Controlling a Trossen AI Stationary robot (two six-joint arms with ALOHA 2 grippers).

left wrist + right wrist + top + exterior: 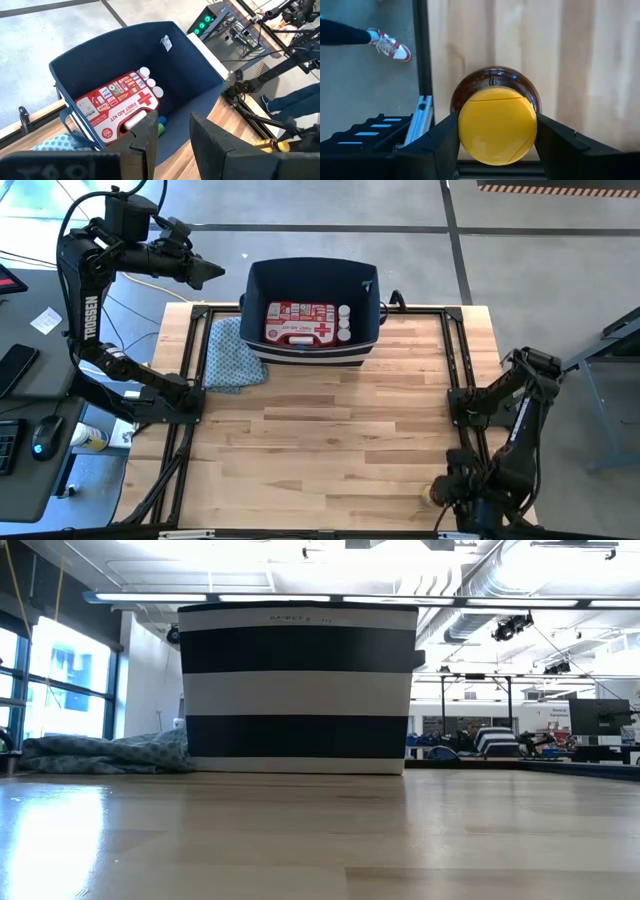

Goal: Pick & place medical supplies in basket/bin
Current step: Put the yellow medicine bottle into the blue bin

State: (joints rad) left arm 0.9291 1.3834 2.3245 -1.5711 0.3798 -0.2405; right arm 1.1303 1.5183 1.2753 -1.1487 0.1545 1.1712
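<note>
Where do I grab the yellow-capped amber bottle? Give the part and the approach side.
Grip the yellow cap of the amber bottle across its round sides, coming from straight above: it hangs upright above the table, cap up, with the wider body below. The right gripper clasps it that way.

A dark blue bin (313,310) sits at the table's (330,430) far edge. Inside lie a red first-aid kit (298,324) and small white bottles (344,323). A patterned cloth (232,355) lies beside it.
</note>
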